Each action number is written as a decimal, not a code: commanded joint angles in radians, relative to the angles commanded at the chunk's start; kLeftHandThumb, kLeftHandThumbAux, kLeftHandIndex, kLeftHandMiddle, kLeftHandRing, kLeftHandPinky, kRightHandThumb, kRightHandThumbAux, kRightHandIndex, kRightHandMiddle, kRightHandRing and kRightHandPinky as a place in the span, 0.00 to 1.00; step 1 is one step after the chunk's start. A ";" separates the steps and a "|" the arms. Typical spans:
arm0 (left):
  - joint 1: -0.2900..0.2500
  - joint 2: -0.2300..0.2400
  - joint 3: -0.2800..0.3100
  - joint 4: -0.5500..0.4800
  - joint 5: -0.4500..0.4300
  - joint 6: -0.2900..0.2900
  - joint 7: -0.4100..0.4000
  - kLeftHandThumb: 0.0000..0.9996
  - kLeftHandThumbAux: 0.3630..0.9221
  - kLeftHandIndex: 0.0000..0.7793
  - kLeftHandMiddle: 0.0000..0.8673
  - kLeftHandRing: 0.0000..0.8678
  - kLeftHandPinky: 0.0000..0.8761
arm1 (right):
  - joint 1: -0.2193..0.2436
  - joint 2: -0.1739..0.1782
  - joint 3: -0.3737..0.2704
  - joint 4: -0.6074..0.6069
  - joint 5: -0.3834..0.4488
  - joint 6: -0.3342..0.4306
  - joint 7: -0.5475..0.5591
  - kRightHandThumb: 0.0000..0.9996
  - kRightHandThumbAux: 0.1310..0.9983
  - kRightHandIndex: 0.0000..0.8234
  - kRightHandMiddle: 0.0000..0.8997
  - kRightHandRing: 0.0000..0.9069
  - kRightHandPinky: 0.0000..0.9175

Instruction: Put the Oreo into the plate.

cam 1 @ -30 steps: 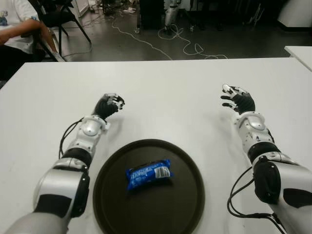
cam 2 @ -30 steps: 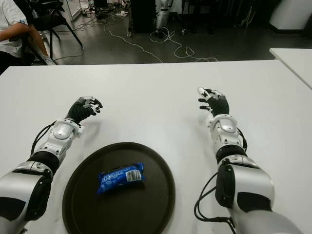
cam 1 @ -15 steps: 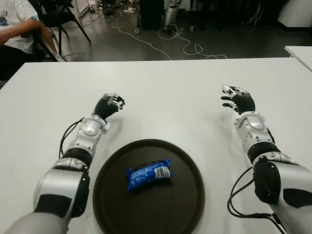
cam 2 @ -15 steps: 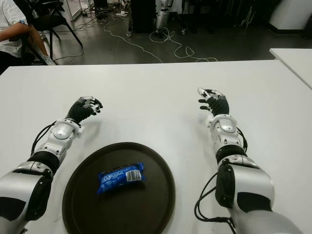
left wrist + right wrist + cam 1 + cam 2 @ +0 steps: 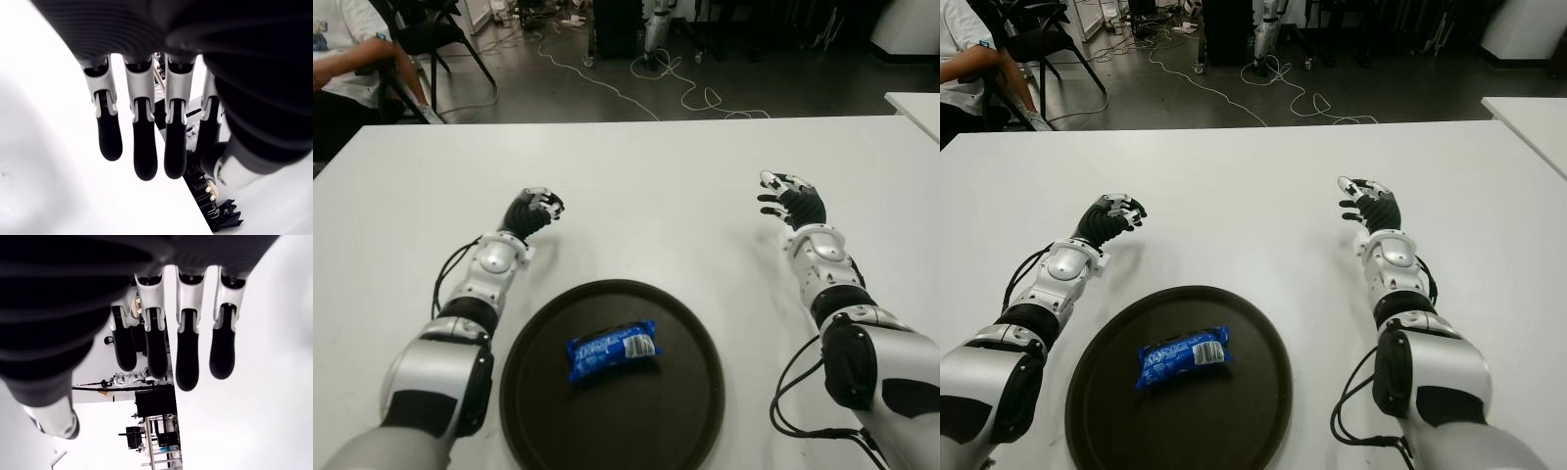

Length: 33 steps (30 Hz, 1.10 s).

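Observation:
A blue Oreo pack (image 5: 612,349) lies flat near the middle of a round dark brown plate (image 5: 685,411) near the table's front edge. My left hand (image 5: 534,210) is over the white table beyond the plate's left rim, its fingers (image 5: 138,147) relaxed and holding nothing. My right hand (image 5: 787,195) is farther right, well apart from the plate, its fingers (image 5: 188,363) also spread and empty.
The white table (image 5: 646,186) stretches wide around the plate. A second white table's corner (image 5: 915,106) shows at the far right. Beyond the far edge, a seated person (image 5: 347,59), a chair and floor cables (image 5: 636,83).

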 joint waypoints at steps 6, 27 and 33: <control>-0.001 0.000 0.003 0.001 -0.003 0.008 -0.005 0.94 0.52 0.63 0.51 0.50 0.43 | 0.001 0.002 0.004 0.000 -0.004 -0.002 -0.003 0.23 0.60 0.46 0.60 0.61 0.59; -0.005 -0.002 0.002 0.003 0.000 0.021 0.006 0.94 0.52 0.62 0.50 0.51 0.44 | 0.002 0.004 0.025 0.001 -0.009 -0.001 -0.001 0.29 0.62 0.45 0.58 0.59 0.57; -0.005 -0.004 0.007 0.004 -0.005 0.014 0.006 0.94 0.52 0.62 0.50 0.51 0.45 | 0.003 0.004 0.032 0.001 -0.012 -0.004 0.003 0.30 0.62 0.47 0.59 0.60 0.58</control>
